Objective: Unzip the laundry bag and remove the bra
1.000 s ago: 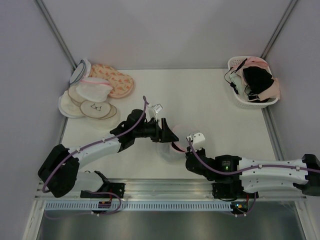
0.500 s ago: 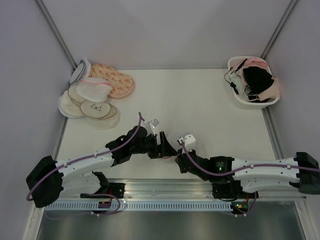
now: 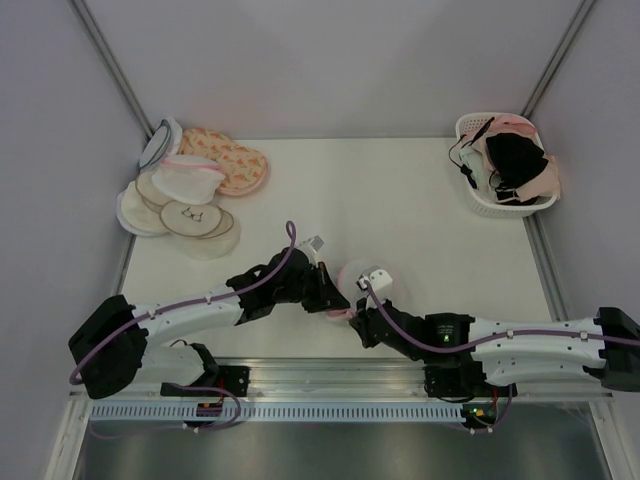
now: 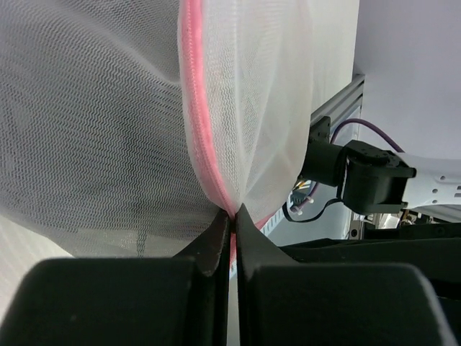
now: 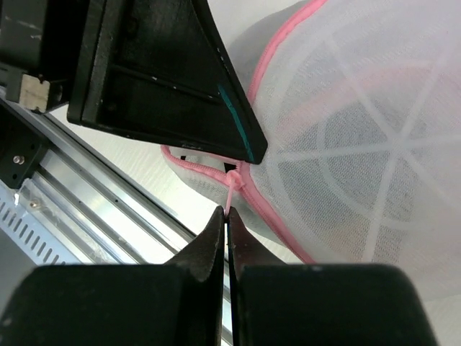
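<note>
**Top view:** The laundry bag sits just beyond the aluminium rail, about midway along it, between the two arms. The left gripper and the right gripper meet at the bag's rail-side rim. From up here I cannot tell how their jaws stand.

**Left wrist:** The jaws are pinched almost together on the pink zipper trim, so the left gripper holds the bag by its rim. The trim runs as one unbroken line with no gap showing. The mesh is grey and shaded, and no bra shows behind it.

**Right wrist:** The fingers are closed to a thin slit on the pink pull cord, which hangs from the slider on the side of the bag toward the rail. The zipper looks open on one side of the slider.

By my reading both grips are set, but the unzipping has hardly begun. Most of the run of the zipper round the rim is left to do, and so is lifting the bra out.
</note>
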Tool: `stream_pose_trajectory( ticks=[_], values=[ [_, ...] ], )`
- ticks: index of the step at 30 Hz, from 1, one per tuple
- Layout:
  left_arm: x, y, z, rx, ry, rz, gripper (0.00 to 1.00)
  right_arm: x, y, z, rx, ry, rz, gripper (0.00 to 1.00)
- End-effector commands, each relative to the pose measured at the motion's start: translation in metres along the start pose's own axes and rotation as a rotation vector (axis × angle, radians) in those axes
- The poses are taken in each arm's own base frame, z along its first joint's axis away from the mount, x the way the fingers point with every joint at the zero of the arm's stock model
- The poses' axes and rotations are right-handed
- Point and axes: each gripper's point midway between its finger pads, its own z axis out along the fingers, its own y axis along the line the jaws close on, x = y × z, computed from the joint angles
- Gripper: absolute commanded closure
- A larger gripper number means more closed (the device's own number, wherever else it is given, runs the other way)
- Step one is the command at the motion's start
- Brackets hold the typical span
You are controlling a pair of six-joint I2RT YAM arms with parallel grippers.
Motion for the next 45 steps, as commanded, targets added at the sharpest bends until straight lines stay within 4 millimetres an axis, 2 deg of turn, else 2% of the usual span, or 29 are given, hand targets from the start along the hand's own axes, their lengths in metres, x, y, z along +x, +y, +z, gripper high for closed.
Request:
stream_pose_trajectory(
  ticks=[1, 2, 5, 8, 11, 14, 16, 20, 26, 27, 28, 29, 30, 33, 34, 36, 37, 39, 41, 43, 45],
  values=[
    [-0.017, -0.012, 0.004, 0.001, -0.053, 0.047, 0.98, -0.007, 0.001, -0.006, -0.009, -0.021, 0.015, 1.0],
    [-0.018, -0.01, 0.003, -0.007, -0.056, 0.049, 0.98, -0.002, -0.012, -0.008, 0.053, -0.004, 0.011, 1.0],
    [-0.024, -0.005, -0.003, -0.022, -0.08, 0.059, 0.98, -0.004, -0.034, -0.014, 0.168, -0.004, 0.021, 1.0],
    [-0.028, 0.003, -0.013, -0.041, -0.098, 0.058, 0.98, 0.006, -0.057, -0.024, 0.27, 0.028, 0.021, 1.0],
    [-0.032, 0.007, -0.022, -0.051, -0.113, 0.071, 0.98, 0.007, -0.066, -0.03, 0.303, 0.026, 0.046, 0.99],
    [-0.04, 0.009, -0.028, -0.049, -0.125, 0.083, 0.98, 0.012, -0.09, -0.041, 0.415, 0.033, 0.044, 1.0],
    [-0.042, 0.005, -0.03, -0.039, -0.118, 0.106, 0.98, 0.005, -0.1, -0.045, 0.486, -0.006, 0.071, 1.0],
    [-0.046, -0.002, -0.031, -0.016, -0.097, 0.143, 0.98, 0.003, -0.108, -0.048, 0.554, -0.018, 0.064, 1.0],
    [-0.058, -0.025, -0.04, 0.044, -0.133, 0.196, 0.98, -0.007, -0.099, -0.039, 0.522, -0.048, 0.034, 1.0],
    [-0.062, -0.033, -0.044, 0.061, -0.152, 0.199, 0.98, -0.008, -0.098, -0.038, 0.52, -0.049, 0.035, 0.94],
    [-0.065, -0.036, -0.047, 0.068, -0.167, 0.198, 0.98, -0.008, -0.099, -0.037, 0.524, -0.047, 0.028, 0.77],
    [-0.066, -0.04, -0.048, 0.079, -0.173, 0.197, 0.98, -0.012, -0.096, -0.036, 0.518, -0.052, 0.034, 0.55],
    [-0.068, -0.046, -0.052, 0.091, -0.182, 0.191, 0.98, -0.014, -0.098, -0.036, 0.532, -0.052, 0.029, 0.28],
    [-0.067, -0.05, -0.056, 0.106, -0.184, 0.169, 0.96, -0.028, -0.097, -0.043, 0.544, -0.076, 0.03, 0.03],
    [-0.064, -0.051, -0.057, 0.111, -0.174, 0.163, 0.92, -0.034, -0.094, -0.046, 0.518, -0.092, 0.042, 0.02],
    [-0.058, -0.047, -0.055, 0.113, -0.161, 0.144, 0.91, -0.043, -0.073, -0.045, 0.38, -0.095, 0.021, 0.02],
    [-0.055, -0.049, -0.054, 0.124, -0.158, 0.148, 0.87, -0.046, -0.062, -0.044, 0.313, -0.094, 0.02, 0.02],
    [-0.051, -0.045, -0.051, 0.12, -0.146, 0.14, 0.87, -0.056, -0.036, -0.043, 0.177, -0.114, 0.04, 0.02],
    [-0.046, -0.047, -0.046, 0.13, -0.132, 0.142, 0.87, -0.069, -0.023, -0.043, 0.126, -0.136, 0.017, 0.02],
    [-0.036, -0.052, -0.042, 0.159, -0.096, 0.159, 0.89, -0.079, -0.022, -0.042, 0.152, -0.16, 0.004, 0.02],
    [-0.031, -0.058, -0.036, 0.185, -0.071, 0.176, 0.92, -0.106, -0.027, -0.047, 0.232, -0.236, 0.02, 0.02]
  ],
)
